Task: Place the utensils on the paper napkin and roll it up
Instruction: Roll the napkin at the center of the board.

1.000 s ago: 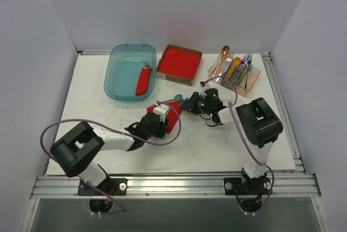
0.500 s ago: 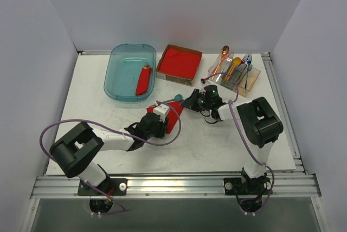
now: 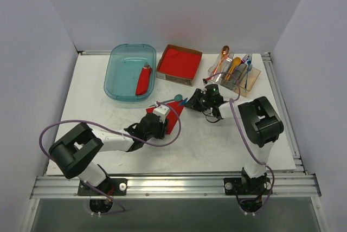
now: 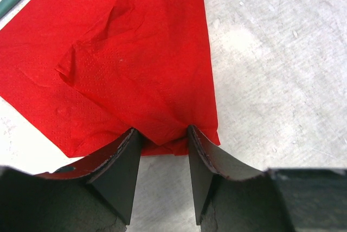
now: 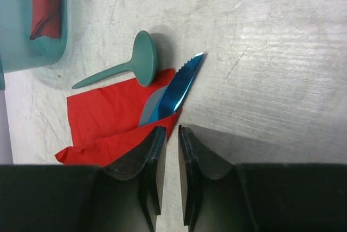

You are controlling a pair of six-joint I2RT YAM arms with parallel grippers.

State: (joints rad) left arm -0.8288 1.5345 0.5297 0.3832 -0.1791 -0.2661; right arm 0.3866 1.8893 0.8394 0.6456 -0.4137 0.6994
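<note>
While the left gripper (image 4: 161, 130) straddles the edge of the napkin (image 4: 135, 53) half-open and the right gripper (image 5: 170, 129), barely parted, holds nothing, knife (image 5: 176, 88) and spoon (image 5: 145, 64) overhang the paper, so placement seems unfinished: centre them, then roll.

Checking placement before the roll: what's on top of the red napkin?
Blue knife lies across a napkin corner, tip over the table. Teal spoon bowl just meets its edge. Knife's handle end hidden under the folded-over napkin.

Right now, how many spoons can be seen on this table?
2. A teal spoon lies at a corner of the red napkin; an orange spoon stands in the clear holder, back right. Others may be hidden in there.
</note>
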